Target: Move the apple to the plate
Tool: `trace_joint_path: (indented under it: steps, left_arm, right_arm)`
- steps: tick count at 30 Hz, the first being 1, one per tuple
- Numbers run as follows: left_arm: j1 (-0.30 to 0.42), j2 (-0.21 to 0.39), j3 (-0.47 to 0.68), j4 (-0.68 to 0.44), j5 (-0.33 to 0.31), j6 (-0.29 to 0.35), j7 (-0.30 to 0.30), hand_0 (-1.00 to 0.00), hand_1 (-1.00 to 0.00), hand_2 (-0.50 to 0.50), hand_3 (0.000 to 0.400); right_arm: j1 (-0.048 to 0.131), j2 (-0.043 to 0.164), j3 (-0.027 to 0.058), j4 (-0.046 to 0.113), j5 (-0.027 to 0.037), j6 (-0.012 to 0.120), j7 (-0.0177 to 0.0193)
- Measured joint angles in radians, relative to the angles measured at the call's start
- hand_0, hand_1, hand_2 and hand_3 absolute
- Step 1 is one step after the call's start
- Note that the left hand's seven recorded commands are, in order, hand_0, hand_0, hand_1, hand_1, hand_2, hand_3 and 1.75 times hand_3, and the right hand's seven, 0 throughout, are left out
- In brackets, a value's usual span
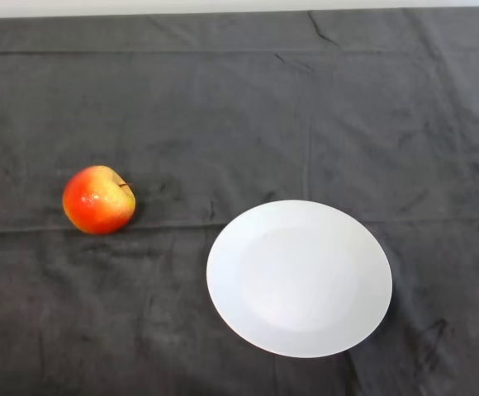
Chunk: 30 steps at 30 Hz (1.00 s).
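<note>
A red and yellow apple [98,200] lies on the dark cloth at the left of the head view, its stem pointing right. To its right and a little nearer to me sits a round white plate [299,277] with nothing on it. A strip of bare cloth separates the two.
The dark cloth [239,115] covers the whole table and shows a few creases. A pale strip [239,4] runs along the far edge at the top.
</note>
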Motion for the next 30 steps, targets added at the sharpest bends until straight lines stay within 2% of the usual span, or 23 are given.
trace_joint_path:
  steps: [7, 18, 21, 30]
  left_arm:
    - [-0.044, -0.013, -0.04, -0.003, 0.053, -0.046, 0.0, 0.0, 0.0, 0.0, 0.0]
    - [-0.103, -0.047, -0.118, -0.006, 0.183, -0.097, 0.004, 0.0, 0.0, 0.0, 0.0]
    - [-0.119, -0.067, -0.139, -0.008, 0.2, -0.118, 0.004, 0.0, 0.0, 0.0, 0.0]
    - [-0.123, -0.131, -0.225, -0.008, 0.313, -0.153, 0.013, 0.0, 0.0, 0.0, 0.0]
  right_arm:
    - [0.0, 0.0, 0.0, 0.0, 0.0, 0.0, 0.0]
    - [0.0, 0.0, 0.0001, 0.0, 0.0, 0.0, 0.0]
    - [0.0, 0.0, 0.0001, 0.0, 0.0, 0.0, 0.0]
    - [0.0, 0.0, 0.0, 0.0, 0.0, 0.0, 0.0]
